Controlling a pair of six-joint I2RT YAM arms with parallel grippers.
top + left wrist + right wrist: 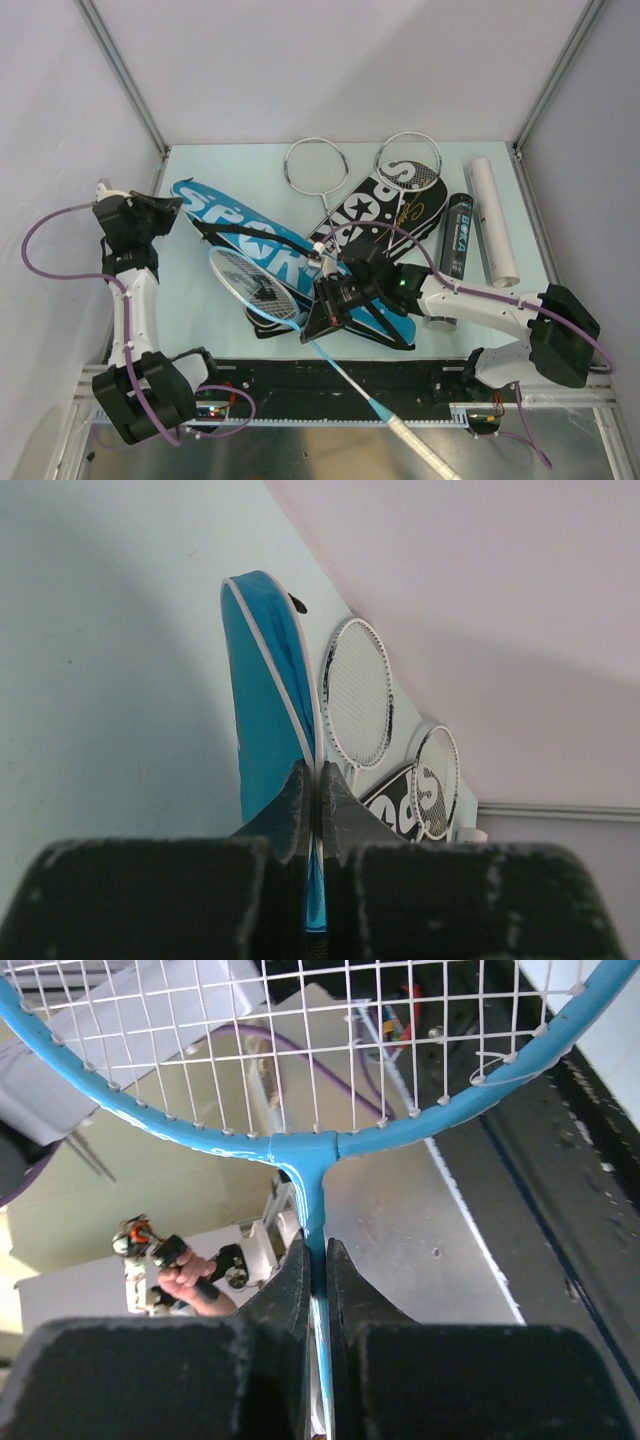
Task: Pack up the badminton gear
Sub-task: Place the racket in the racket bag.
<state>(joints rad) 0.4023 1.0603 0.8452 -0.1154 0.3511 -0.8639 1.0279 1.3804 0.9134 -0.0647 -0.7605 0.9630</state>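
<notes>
Black rail point(350, 385) ran along the near desk point(230, 165) edge. Right end effector point(318, 1252) was clamped on blue racket point(310, 1150) shaft, above blue bag point(215, 210). Left end effector point(316, 780) pinched that bag's edge. Beyond the right end effector lay black bag point(385, 210), black tube point(457, 237) and white tube point(493, 220). White walls point(330, 60) stood behind.

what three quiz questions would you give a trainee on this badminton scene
1. True or false: the right gripper is shut on the blue racket at its shaft.
2. What does the left gripper clamp? A) a silver racket B) the blue bag at its edge C) a shuttlecock
3. How many shuttle tubes show in the top view?
Key: 1 true. 2 B. 3 two, the black tube and the white tube.
</notes>
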